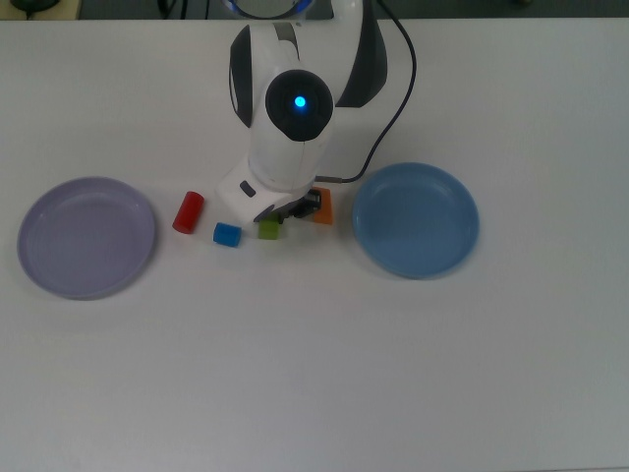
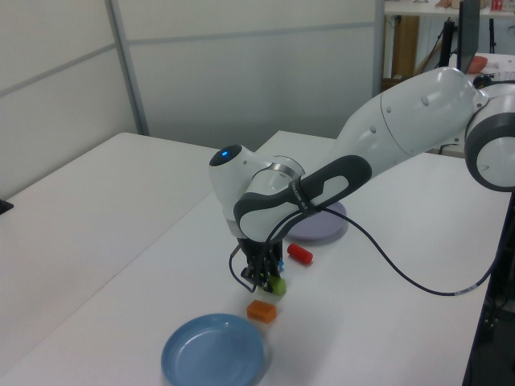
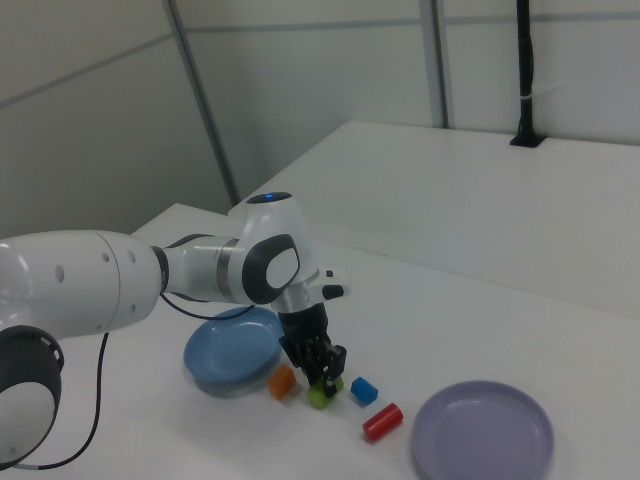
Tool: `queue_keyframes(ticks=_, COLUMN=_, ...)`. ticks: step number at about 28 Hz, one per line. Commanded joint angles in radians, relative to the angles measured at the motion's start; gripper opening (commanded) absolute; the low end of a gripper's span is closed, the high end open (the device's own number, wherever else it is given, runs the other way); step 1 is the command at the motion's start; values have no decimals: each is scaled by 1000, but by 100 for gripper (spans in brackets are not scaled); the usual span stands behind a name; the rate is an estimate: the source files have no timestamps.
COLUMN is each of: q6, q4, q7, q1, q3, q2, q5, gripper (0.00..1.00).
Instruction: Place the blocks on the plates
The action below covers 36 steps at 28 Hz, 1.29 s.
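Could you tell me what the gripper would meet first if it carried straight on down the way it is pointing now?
Most likely the table top: the green block is already between the fingers, and the gripper points down at the table, between the orange block and the blue block. How much gap remains I cannot tell.
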Motion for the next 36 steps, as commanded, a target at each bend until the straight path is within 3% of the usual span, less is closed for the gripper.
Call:
queue_keyframes(ticks=1, q6=-10, q4=5, q7=26, q1=13, q3=-9, q2=-23, q5=-23, gripper=0)
queue_keyframes(ticks=5, q6=-79, q4=29, q7=19, q1=16, q3=10, q2=-83, q5=-8, gripper=0)
queue_keyframes(ticks=10, q6=-95, q4=52, q7=26, q1=94, q3=66, q2=-80, q5=-9, gripper=0)
queue_keyframes(ticks=15, q6=-75, q4=58, q7=20, q1=172, q3=65, q2=-30, q5=-17, gripper=0)
queue_keyframes(ticks=19, q6=-40, q4=58, q7=19, q1=186, q3=66, q2=-5, q5=-17, gripper=0)
queue_keyframes(ticks=26, q6=-4, q4=58, q7=14, q1=199, q3=66, q2=-9, q5=-6, gripper=10)
queue_keyframes(ticks=27, q6=-6, q4=58, q7=16, q1=197, q3=65, q2=-13, q5=-6, gripper=16)
queue_keyframes(ticks=28, q6=-6, q4=60, q7=16, q1=197, q3=63, q2=-14, q5=-6, gripper=28)
queue_keyframes(ticks=29, q6=-9, q4=63, q7=19, q1=195, q3=63, q2=-17, q5=-6, gripper=48)
queue_keyframes(ticks=30, q6=-18, q4=64, q7=31, q1=194, q3=60, q2=-17, q5=-8, gripper=99)
queue_keyframes(ticks=36, q6=-36, q4=64, q7=71, q1=188, q3=54, q2=-31, q5=-19, gripper=100)
